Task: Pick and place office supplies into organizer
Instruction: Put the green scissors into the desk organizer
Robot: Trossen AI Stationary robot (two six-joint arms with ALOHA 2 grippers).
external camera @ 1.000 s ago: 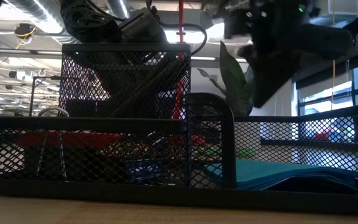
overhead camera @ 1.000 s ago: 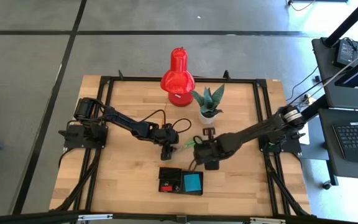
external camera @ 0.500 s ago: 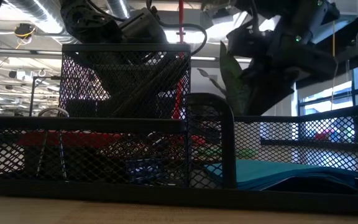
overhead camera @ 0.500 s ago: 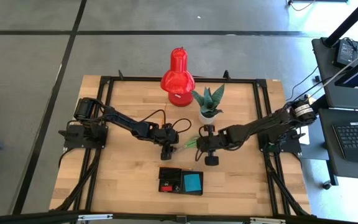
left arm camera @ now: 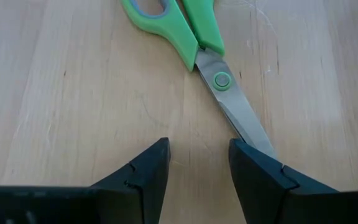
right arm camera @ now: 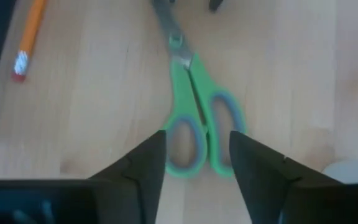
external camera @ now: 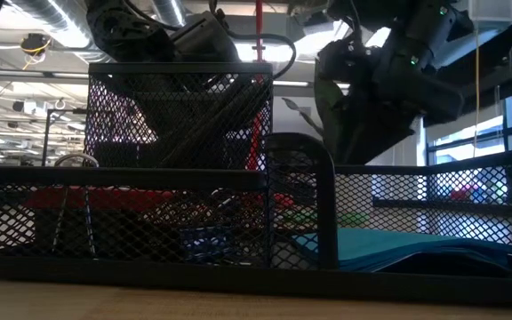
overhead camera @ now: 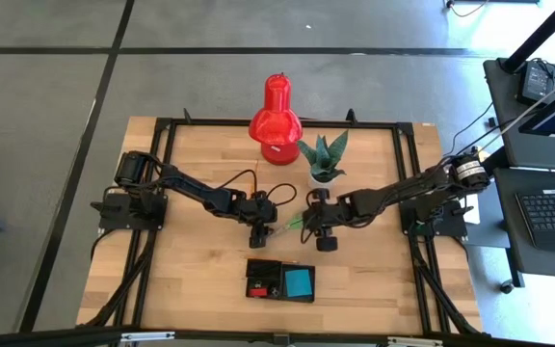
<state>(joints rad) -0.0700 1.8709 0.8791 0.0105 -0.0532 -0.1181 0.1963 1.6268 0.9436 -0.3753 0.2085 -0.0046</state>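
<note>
Green-handled scissors (left arm camera: 211, 68) lie flat between the open, empty left gripper (left arm camera: 199, 163) and right gripper (right arm camera: 197, 159).

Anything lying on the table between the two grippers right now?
Yes: the green-handled scissors lie flat on the wood between the left gripper and the right gripper, blades toward the left, handles toward the right. The high view and both wrist views show it.

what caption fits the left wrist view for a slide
Left tool open over the blade tip of green-handled scissors lying on the wooden table.
</note>
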